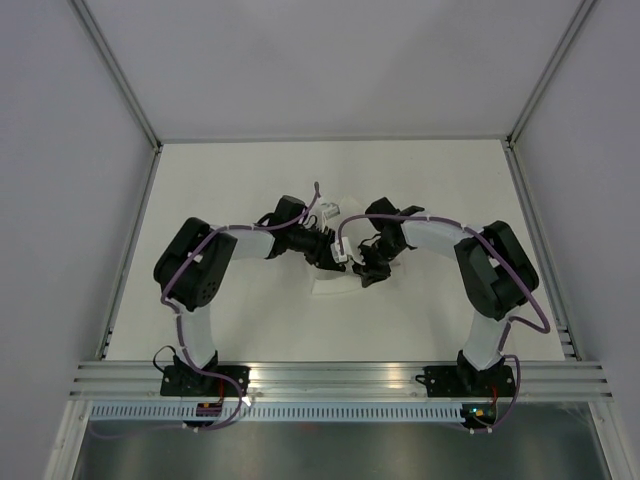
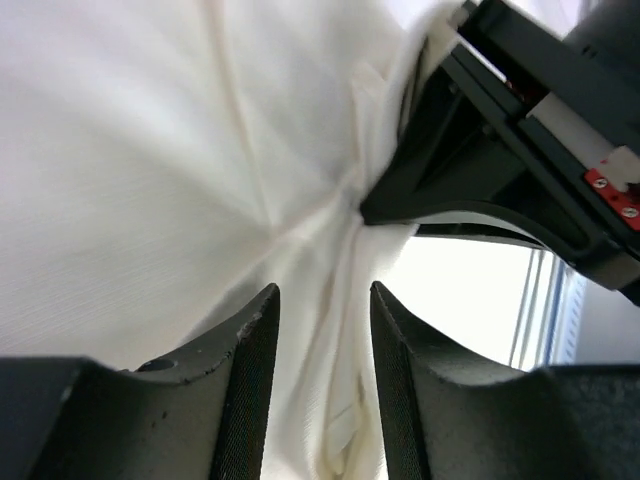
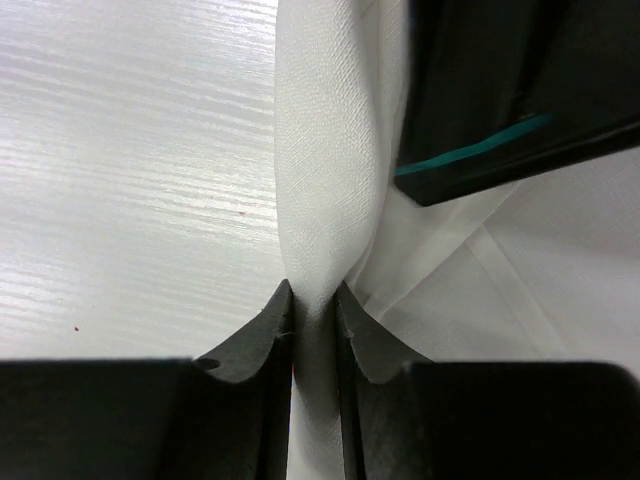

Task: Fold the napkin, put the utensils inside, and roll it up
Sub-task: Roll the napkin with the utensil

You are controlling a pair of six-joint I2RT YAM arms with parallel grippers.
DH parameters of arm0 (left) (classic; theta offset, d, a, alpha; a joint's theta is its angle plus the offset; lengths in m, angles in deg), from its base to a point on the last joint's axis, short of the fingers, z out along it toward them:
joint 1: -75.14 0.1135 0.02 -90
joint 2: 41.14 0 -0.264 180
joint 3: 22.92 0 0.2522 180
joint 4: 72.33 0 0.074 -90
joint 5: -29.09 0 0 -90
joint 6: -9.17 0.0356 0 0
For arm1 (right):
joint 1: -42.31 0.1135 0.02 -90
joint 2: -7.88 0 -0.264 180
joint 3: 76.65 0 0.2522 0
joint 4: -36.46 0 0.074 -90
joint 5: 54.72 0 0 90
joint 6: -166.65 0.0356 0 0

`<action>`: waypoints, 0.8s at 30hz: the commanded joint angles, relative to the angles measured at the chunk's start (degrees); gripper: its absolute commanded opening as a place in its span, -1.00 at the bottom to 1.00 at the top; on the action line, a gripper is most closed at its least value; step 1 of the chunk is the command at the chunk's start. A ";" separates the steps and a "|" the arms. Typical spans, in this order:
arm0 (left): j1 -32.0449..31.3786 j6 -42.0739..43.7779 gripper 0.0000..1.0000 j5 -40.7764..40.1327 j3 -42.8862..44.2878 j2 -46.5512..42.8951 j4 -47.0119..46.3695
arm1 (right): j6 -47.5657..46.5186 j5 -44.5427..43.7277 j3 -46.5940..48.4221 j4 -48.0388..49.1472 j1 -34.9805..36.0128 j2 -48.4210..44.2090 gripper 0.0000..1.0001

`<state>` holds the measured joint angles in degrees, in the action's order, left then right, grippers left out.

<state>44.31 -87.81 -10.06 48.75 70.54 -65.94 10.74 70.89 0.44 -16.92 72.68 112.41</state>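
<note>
The white napkin [image 1: 326, 287] lies bunched and creased at the table's middle, under both wrists. My right gripper [image 3: 313, 290] is shut on a raised fold of the napkin [image 3: 330, 130], with cloth pinched between its fingertips. My left gripper [image 2: 322, 290] is open, its fingers standing on either side of a gathered ridge of the napkin [image 2: 150, 150] without pressing it. The two grippers, left [image 1: 335, 258] and right [image 1: 365, 272], nearly touch; the right one's black body [image 2: 480, 150] fills the upper right of the left wrist view. The knife is out of view.
The white table [image 1: 250, 180] is bounded by grey walls with aluminium rails [image 1: 130, 260] left and right and a slotted frame [image 1: 340, 375] at the near edge. The left arm's dark link with a teal stripe [image 3: 520, 90] hangs close over the right gripper.
</note>
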 commanded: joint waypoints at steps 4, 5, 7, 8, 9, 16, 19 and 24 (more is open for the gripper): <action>2.52 -5.76 -0.07 -11.55 -4.63 -8.66 -8.52 | -3.87 1.38 2.58 -13.46 -1.10 8.14 -0.70; 2.70 -6.20 -0.07 -12.00 -5.43 -9.71 -10.53 | -4.05 1.56 3.20 -14.08 -1.45 8.75 -0.70; 2.88 -7.87 -0.07 -13.84 -7.19 -12.88 -11.43 | -4.58 2.17 5.12 -16.45 -1.89 10.60 -0.70; 2.79 -8.22 -0.08 -14.98 -7.55 -13.76 -11.00 | -4.75 2.44 5.75 -17.15 -2.24 11.30 -0.70; 2.79 -8.92 -0.10 -17.95 -8.77 -16.20 -11.08 | -5.28 2.53 6.45 -18.73 -2.42 12.79 -0.70; 1.04 -10.16 -0.12 -31.50 -23.60 -30.18 -24.60 | -6.77 3.93 13.20 -25.06 -4.44 19.56 -0.70; -1.94 -7.09 -0.12 -38.54 -29.07 -35.99 -29.35 | -6.60 4.37 15.50 -27.09 -5.06 21.76 -0.69; -10.37 3.71 -0.09 -49.25 -32.33 -41.36 -30.16 | -6.78 4.99 17.70 -29.55 -5.58 24.14 -0.69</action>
<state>38.00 -92.51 -49.07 17.19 31.52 -90.55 7.40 82.89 19.72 -45.14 67.13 131.21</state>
